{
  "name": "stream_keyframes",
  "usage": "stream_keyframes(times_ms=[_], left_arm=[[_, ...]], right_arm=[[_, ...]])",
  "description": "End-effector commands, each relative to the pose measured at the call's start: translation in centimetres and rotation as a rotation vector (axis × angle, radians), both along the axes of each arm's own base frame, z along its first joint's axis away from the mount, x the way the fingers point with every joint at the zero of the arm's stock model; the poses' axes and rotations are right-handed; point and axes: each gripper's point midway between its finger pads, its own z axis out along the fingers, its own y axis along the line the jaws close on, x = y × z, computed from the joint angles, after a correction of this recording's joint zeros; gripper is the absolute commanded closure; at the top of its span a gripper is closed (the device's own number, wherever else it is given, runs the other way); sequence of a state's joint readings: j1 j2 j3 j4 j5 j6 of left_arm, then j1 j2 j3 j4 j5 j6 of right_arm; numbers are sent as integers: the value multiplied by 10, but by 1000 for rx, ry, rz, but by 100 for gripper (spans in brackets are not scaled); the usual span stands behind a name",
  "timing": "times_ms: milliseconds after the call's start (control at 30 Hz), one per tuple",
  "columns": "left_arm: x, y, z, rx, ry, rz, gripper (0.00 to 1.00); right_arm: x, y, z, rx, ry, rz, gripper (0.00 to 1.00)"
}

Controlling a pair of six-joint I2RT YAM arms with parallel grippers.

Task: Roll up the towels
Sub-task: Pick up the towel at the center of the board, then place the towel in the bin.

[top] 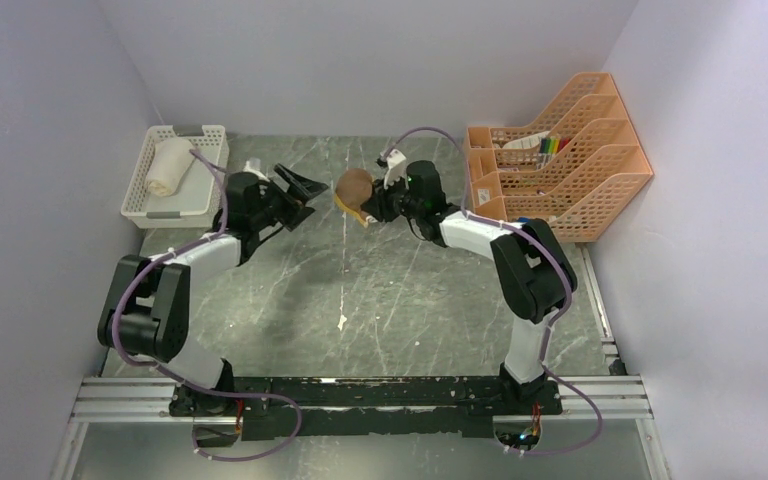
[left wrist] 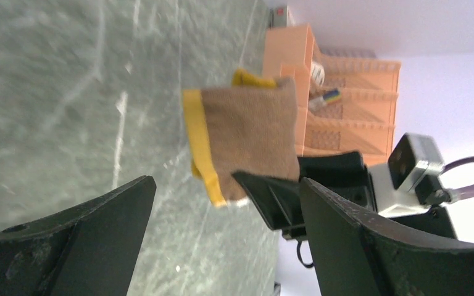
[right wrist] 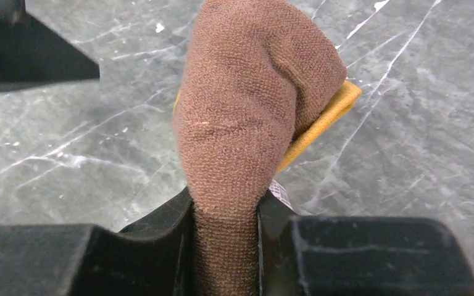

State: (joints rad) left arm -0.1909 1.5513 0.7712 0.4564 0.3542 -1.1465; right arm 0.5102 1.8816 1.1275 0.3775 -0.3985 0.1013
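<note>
Right gripper [top: 372,203]: pinching the brown towel [top: 353,185]; in the right wrist view its two fingers [right wrist: 160,225] press into the cloth from both sides, and a narrow neck of the bundle is squeezed between them.

Brown towel: a compact bundle, held off the table [top: 360,300] over its far centre; the long axis runs straight out from the jaws, in line with the right gripper; the free end points toward the left arm. The mustard-yellow reverse [right wrist: 330,105] shows as a strip at the bundle's edge; in the left wrist view this strip borders the side of the towel away from the right gripper.

Left gripper [top: 308,197]: spread wide, holding nothing; it faces the brown towel from the left, near it but not touching; in the left wrist view the towel sits framed between its two fingers [left wrist: 92,234].

Cream-white towel [top: 168,166]: rolled; it lies inside the white basket [top: 203,185] at the far left corner of the table; the long axis runs near to far, along the basket's length, with the far end tilted slightly rightward.

Orange file rack [top: 570,170]: stands at the far right of the table; well apart from both towels.
</note>
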Motion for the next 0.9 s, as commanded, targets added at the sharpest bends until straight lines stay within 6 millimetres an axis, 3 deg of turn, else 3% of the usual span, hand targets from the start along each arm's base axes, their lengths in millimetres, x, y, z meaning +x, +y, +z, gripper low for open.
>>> stream_keyframes(times_ms=[0,300,867], left_arm=[[-8,-35,0,12,84,-41,0],[4,-60,9,-41,50,-55,1],[12,-77,-27,47,128,-35,1]], right_arm=[[5,1,13,-114,-83,-23,100],[-4,13,19,-162,-122,-6,100],[-28,37,53,-49,-126,91,100]])
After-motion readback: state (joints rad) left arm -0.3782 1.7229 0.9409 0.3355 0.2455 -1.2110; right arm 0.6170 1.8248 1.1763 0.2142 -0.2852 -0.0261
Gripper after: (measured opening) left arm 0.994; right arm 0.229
